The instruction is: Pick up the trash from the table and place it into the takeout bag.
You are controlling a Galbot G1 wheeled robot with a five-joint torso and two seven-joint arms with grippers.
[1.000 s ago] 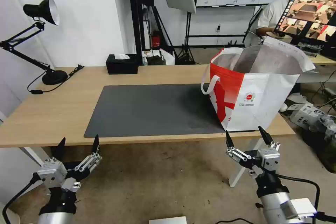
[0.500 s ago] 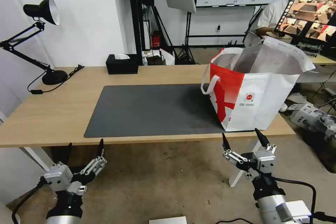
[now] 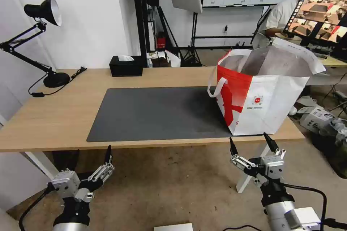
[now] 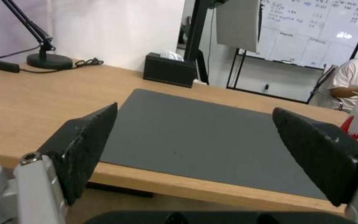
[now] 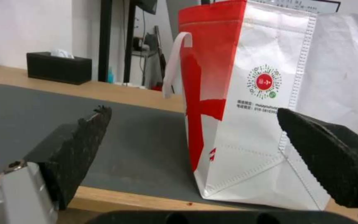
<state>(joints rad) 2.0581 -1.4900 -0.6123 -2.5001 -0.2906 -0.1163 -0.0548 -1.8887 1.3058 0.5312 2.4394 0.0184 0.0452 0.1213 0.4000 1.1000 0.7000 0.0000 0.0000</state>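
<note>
The takeout bag (image 3: 264, 94) stands upright and open on the right end of the table (image 3: 54, 115), its foil lining showing. It partly rests on the dark grey mat (image 3: 159, 112), whose surface is bare. The trash is out of view. My left gripper (image 3: 93, 149) hangs open higher than the table's front edge, in front of the mat's left corner. In front of the bag, also higher than the edge, my right gripper (image 3: 248, 137) is open. The left wrist view looks past the left gripper (image 4: 195, 108) over the mat. In the right wrist view the right gripper (image 5: 193, 109) faces the bag (image 5: 249, 93).
A black tissue box (image 3: 126, 65) sits at the table's back edge, and a black desk lamp (image 3: 47, 43) stands at the back left. Boxes and clutter (image 3: 321, 119) lie on the floor right of the table. A white table leg (image 3: 249, 180) stands near my right gripper.
Both grippers have sunk lower and drawn back from the table's front edge, the left one more than the right. Both stay open.
</note>
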